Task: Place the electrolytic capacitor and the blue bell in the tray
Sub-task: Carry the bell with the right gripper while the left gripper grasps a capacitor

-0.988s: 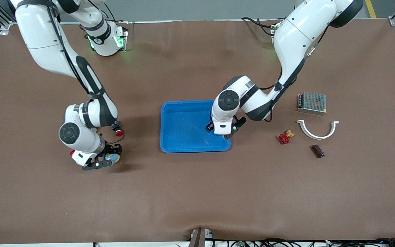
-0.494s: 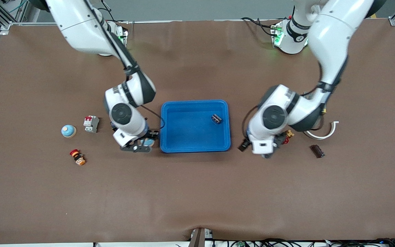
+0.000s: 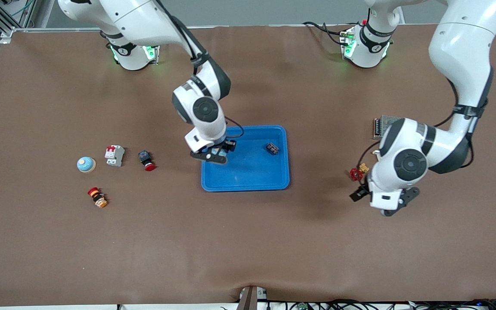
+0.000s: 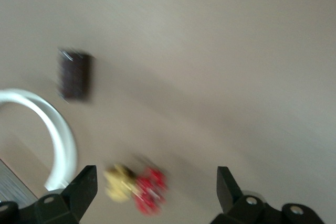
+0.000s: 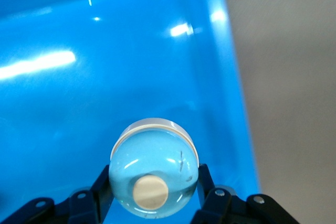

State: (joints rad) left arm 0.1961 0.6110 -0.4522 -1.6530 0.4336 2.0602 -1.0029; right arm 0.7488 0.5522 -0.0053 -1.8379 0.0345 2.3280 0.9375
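The bright-blue tray (image 3: 248, 176) lies mid-table. My right gripper (image 3: 213, 154) is over the part of the tray toward the right arm's end. It is shut on a pale-blue bell (image 5: 154, 169) with a tan knob, gripped between both fingers above the tray's floor (image 5: 105, 77). A small dark capacitor (image 3: 272, 148) lies in the tray, toward the left arm's end. My left gripper (image 3: 392, 209) is open and empty above the bare table. A red and brass valve (image 4: 142, 190) lies below its spread fingers.
A second pale-blue bell (image 3: 86, 164), a white circuit breaker (image 3: 114, 155), a red push button (image 3: 145, 160) and a red-orange button (image 3: 97, 197) lie toward the right arm's end. By the valve (image 3: 355, 174) are a dark block (image 4: 73, 74), a white curved clip (image 4: 58, 135) and a mesh-covered box (image 3: 381, 122).
My right gripper has carried the bell from the table to over the tray. My left gripper has left the tray, where the capacitor now lies, and moved out past the valve.
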